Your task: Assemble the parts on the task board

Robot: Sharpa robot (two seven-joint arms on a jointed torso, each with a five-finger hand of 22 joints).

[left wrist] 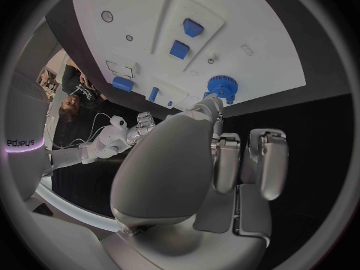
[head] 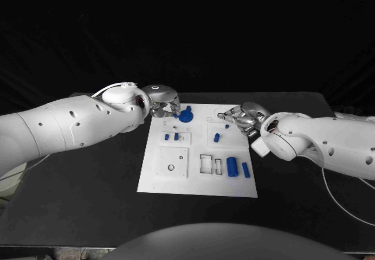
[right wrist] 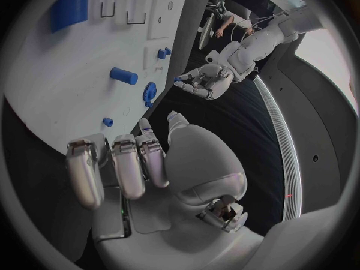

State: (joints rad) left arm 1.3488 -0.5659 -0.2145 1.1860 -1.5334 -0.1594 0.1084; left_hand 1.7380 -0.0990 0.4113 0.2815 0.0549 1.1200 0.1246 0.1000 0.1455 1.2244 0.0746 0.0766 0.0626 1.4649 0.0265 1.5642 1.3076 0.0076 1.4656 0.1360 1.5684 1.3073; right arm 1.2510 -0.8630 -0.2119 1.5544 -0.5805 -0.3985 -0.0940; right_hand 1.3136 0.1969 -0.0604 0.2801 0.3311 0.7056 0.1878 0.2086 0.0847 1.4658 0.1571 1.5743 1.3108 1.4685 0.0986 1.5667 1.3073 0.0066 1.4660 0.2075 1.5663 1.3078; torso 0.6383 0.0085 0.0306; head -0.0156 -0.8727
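White rectangular plastic task board [head: 198, 184] at centre of black table [head: 78, 206], long axis running 12 to 6 o'clock in the head view. White left arm [head: 63, 127] entering from 9 o'clock, white right arm [head: 328, 143] from 3 o'clock.

Silver left hand [head: 162, 103] over the board's far-left corner, fingers curled down toward the blue toothed plastic gear [head: 186, 115] — fingertip [left wrist: 210, 105] touching or just short of the gear's rim in the left wrist view; a small blue piece held at the fingertips. Gear at roughly 4 o'clock from the left hand, just beside it, flat on the board near the 12 o'clock edge, axis upright, a short stub rising from its top. Left hand plainly the nearer of the two.

Silver right hand [head: 240, 116] over the board's far-right edge, at 3 o'clock from the gear and well apart from it, fingers loosely bent and separated, nothing between them in the right wrist view.

Large blue plastic cylinder [head: 231, 166] lying on the board's near-right part, long axis 12 to 6 o'clock; slimmer blue pin [head: 246, 171] just beside it at 3 o'clock, parallel. Small blue peg [head: 217, 137] standing upright mid-board.

Probable next move: carrying of the small blue piece by the left hand, a judgement only.
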